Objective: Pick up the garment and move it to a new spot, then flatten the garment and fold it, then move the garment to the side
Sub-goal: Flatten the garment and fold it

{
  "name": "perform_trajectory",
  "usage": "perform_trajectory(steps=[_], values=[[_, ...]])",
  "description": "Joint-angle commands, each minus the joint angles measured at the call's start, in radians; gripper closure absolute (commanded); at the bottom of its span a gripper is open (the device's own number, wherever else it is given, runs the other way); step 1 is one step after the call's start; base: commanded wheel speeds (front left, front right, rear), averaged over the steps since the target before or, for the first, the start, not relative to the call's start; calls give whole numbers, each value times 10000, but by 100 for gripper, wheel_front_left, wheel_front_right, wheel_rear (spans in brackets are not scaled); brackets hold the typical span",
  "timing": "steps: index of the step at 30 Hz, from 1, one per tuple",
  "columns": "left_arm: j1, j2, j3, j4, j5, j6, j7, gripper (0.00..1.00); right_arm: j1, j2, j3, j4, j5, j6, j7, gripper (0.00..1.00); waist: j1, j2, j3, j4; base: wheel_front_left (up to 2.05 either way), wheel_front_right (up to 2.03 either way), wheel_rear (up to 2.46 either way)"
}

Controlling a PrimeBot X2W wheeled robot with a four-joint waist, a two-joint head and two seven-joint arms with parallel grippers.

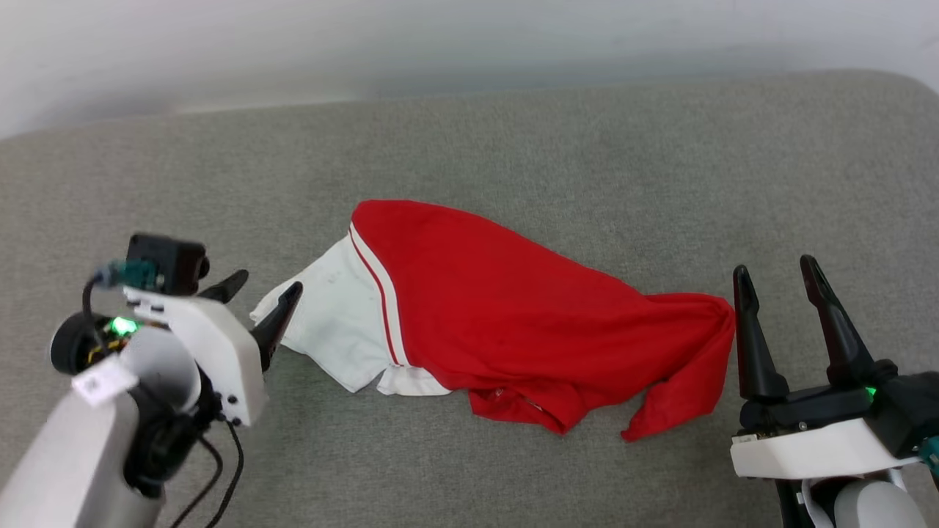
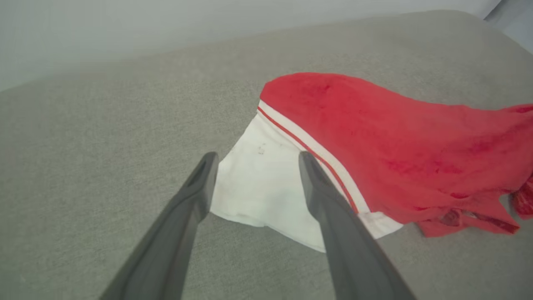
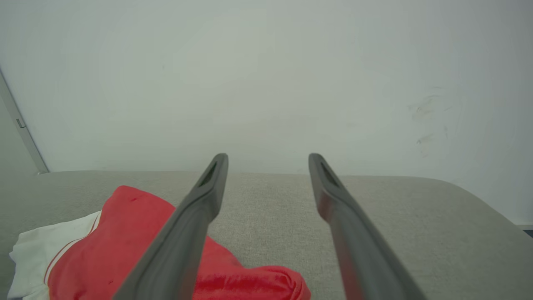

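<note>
Garment (image 1: 513, 315) heaped on the surface (image 1: 587, 147) between both tools, white sleeve (image 2: 258, 183) just ahead of the left tool (image 1: 269, 281), red tail beside the right tool (image 1: 774, 264), both released and empty; risk judged: pinching only the sleeve's top layer, so the bulk drags and bunches further.

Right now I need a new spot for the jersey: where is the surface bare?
Grey surface is bare between the garment and the wall. A narrower strip lies nearer the robot, between the hands. Crowded: left hand at the white sleeve, right hand beside the red end.
</note>
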Motion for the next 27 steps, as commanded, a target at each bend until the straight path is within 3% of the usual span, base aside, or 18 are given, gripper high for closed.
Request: perform_trajectory(steps=[1,11,22,23,24,27], values=[[-491,144,-53,127,-334,-56,895,0,-175,22,-1,-45,-28,-3,-21,0,-1,0,389,-189,0,0,0],[-1820,883,-585,1014,-714,-85,3987,0,-570,25,123,-83,140,-3,-21,0,-1,0,1190,-581,0,0,0],[-1843,736,-1108,2169,-870,-154,4695,0,-739,24,103,-113,163,-3,-21,0,-1,0,1698,-725,0,0,0],[-1766,693,-1164,2267,-926,-178,4766,19,-748,22,98,-107,152,-3,-21,0,-1,0,1712,-717,0,0,0],[-1698,643,-1210,2334,-1005,-213,4810,100,-754,24,99,-96,138,-3,-21,0,-1,0,1720,-705,0,0,0],[-1625,553,-1140,2393,-1085,-206,4515,100,-749,22,90,-45,69,-3,-21,0,-1,0,1669,-613,0,0,0]])
